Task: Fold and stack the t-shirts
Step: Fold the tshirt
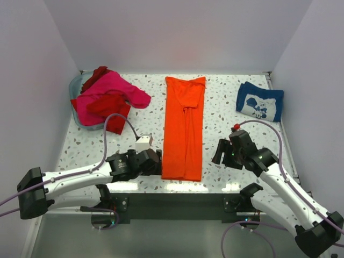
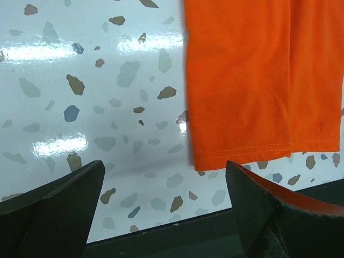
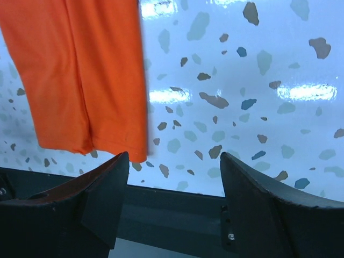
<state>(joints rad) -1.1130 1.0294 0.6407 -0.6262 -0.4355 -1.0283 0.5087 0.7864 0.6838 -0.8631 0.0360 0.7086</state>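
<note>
The orange t-shirt (image 1: 184,129) lies in the middle of the table (image 1: 226,115) as 1 long strip, so I think folding it in half comes next. The pink and red t-shirts (image 1: 110,88) wait heaped far left. The navy t-shirt (image 1: 260,102) sits folded far right. The left gripper (image 2: 164,183) and right gripper (image 3: 174,172) gape wide with nothing inside, 1 beside each near corner, and each must pinch its corner. The heap hides how many red ones there are

Two white-and-black arms w/ lilac cabling.
L arm (image 1: 70,177) & R arm (image 1: 285,185): white link shells, black joint housings, black bases; thin lilac cables (image 1: 116,114) loop off each. Left hand (image 1: 157,164) & right hand (image 1: 217,153) matte black, wedge-shaped fingers (image 3: 269,199). Small red cap (image 1: 235,127) on R wrist, white cam box (image 1: 143,143) on L.
</note>
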